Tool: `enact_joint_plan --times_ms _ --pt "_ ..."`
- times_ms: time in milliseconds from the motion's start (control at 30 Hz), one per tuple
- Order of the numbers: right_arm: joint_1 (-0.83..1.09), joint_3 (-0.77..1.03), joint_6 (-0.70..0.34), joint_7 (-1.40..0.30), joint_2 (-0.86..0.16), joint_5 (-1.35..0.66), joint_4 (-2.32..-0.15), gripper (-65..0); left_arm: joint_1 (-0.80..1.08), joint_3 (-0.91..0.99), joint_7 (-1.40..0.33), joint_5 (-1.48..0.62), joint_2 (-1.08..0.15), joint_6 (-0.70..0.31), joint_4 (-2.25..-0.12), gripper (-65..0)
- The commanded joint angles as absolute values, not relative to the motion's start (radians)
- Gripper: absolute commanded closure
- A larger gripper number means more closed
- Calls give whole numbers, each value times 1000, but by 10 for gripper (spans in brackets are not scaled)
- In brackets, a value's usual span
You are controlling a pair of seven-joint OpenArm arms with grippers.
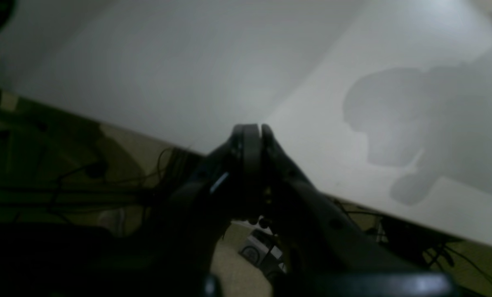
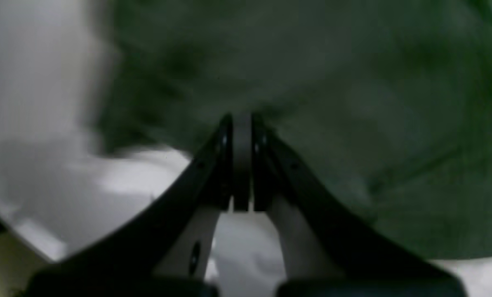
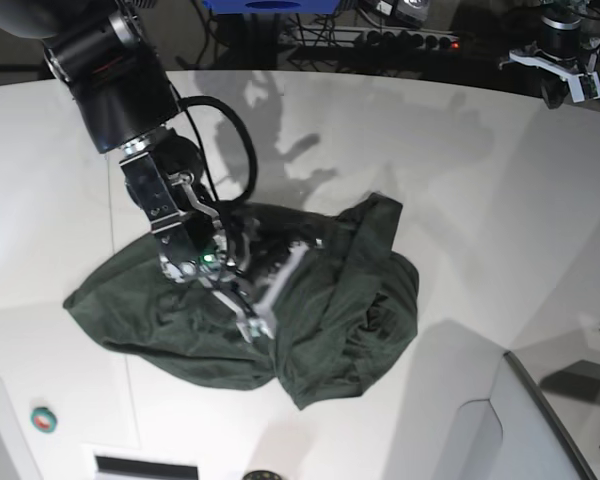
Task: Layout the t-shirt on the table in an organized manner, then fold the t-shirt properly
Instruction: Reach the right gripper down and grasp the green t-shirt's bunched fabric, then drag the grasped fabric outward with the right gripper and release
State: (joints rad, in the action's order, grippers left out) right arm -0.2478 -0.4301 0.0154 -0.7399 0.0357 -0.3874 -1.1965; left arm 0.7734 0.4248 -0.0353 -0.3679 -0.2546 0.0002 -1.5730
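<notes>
Base view: right tool [image 3: 263, 329] pinched narrow on the bunched t-shirt [image 3: 350, 300]; lifting may drag several layers, tangling it.

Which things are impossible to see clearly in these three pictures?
- Right wrist view: blur hides whether the right gripper, shut, pinches the t-shirt.
- Base view: the right arm covers the t-shirt's middle; sleeves and collar are lost in folds.
- Left wrist view: the left gripper blocks the table edge.
</notes>
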Motion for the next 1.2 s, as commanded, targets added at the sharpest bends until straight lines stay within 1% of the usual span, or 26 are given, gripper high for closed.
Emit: enact_joint_plan --times_ms 0,100,233,400,533,700,900,1000,1067,1100,1133,1167 --pt "-268 -417 7 -697 41 -401 -1187 -9 785 433 -12 -369 -265 5 -1583 0" --pt "-268 -432 7 -630 19 -401 -1093 -9 783 433 -12 -371 -265 5 -1584 0" --pt "-254 -426 7 -619 15 -401 -1036 -8 783 433 -12 -369 -265 5 -1587 0" --pt "-154 -423 8 -616 -54 -403 -1106 -8 783 433 -12 -369 -265 5 -1583 0" --pt "-87 -341 7 -616 -104 -403 -1130 -8 785 433 -12 -369 -265 5 -1583 0" --pt "-38 -282 7 -616 -163 -403 -1173 -8 783 433 -12 -369 -265 5 -1583 0" --pt "-4 -252 7 -619 -203 -406 -1182 -8 783 433 -12 -369 -265 5 -1583 0" --pt "33 -255 7 -619 -203 -406 -1283 -8 783 433 -12 -369 -266 5 -1583 0" --pt "64 -262 7 -619 -199 -404 -1406 -18 783 433 -12 -369 -266 5 -1583 0" --pt "84 -263 7 -621 -196 -404 -1474 -38 783 433 -12 -369 -266 5 -1583 0" --pt "101 -275 7 -621 -194 -404 -1538 -72 783 433 -12 -369 -266 5 -1583 0" --pt "113 -317 7 -622 -193 -403 -1590 -126 783 433 -12 -369 -266 5 -1583 0"
